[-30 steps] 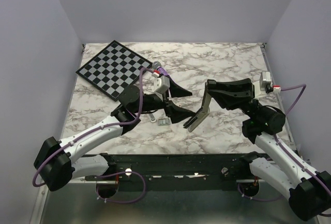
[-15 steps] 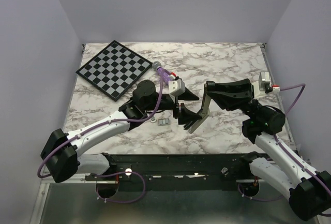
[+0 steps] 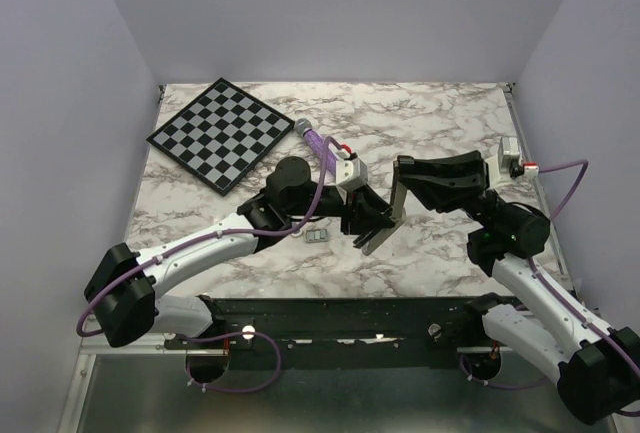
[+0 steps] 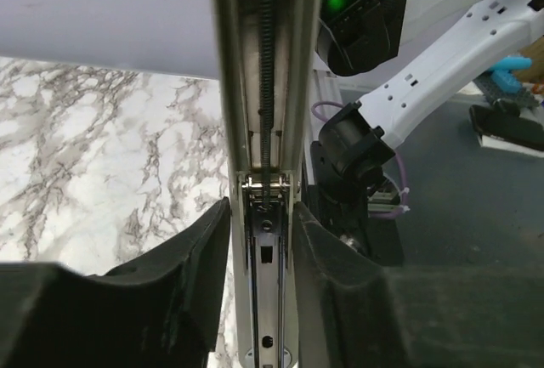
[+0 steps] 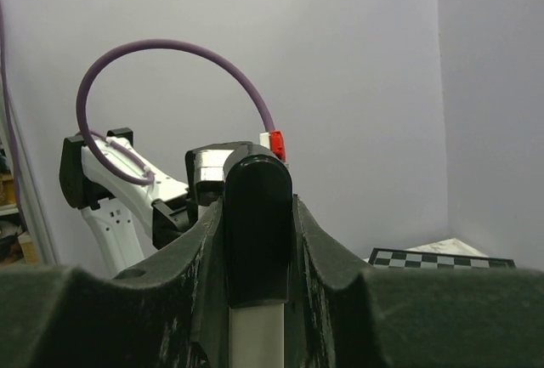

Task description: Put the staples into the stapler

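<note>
Clamps the black hinged stapler (image 5: 257, 185) in the right tool (image 5: 257, 208), raised off the white marbled surface (image 3: 430, 113), presumably to present its opened silver metal magazine channel (image 4: 262, 87) for loading. Pinches that channel narrowly in the left tool (image 4: 261, 215), fingers against both side walls, likely to steady it. Shows a spring rod inside the channel and no staples in the exposed stretch. Leaves the small silver-grey block of staples (image 3: 317, 237) flat on the surface, just beside the left tool, ungrasped.
</note>
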You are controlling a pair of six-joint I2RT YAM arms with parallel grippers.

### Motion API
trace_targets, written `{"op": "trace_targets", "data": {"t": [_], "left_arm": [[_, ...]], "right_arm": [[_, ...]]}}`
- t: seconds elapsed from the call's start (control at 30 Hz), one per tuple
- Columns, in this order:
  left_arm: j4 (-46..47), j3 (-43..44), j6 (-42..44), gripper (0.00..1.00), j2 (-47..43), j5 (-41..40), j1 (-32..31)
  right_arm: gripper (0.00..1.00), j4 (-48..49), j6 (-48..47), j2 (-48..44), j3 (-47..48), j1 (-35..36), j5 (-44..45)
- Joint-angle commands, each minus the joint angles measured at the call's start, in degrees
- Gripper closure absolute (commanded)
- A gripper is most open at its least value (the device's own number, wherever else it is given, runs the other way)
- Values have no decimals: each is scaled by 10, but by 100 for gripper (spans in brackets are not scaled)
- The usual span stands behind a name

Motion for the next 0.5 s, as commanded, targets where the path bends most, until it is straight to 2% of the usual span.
{"op": "trace_targets", "data": {"t": [0.0,0.07,0.1,0.13,0.33,0.47], "left_arm": [[20,13,-4,73,6,3,-5],[22,10,-5,85,0,-5,-5],[22,5,-5,96,-3,-11,-5],[21,1,-5,100,-7,-32,-5],[-2,-26,-3,100,-41,-115,-5],[-29,-37,-2,100,-61,-192,-3]], "right_arm": [[99,225,7,-5,20,-2,7],[99,225,4,-6,10,-2,9],[99,222,0,-9,6,-2,13],[99,221,-2,-11,0,-2,21],[97,157,-56,-58,-58,-7,52],[88,70,-109,-105,-83,-8,69]]}}
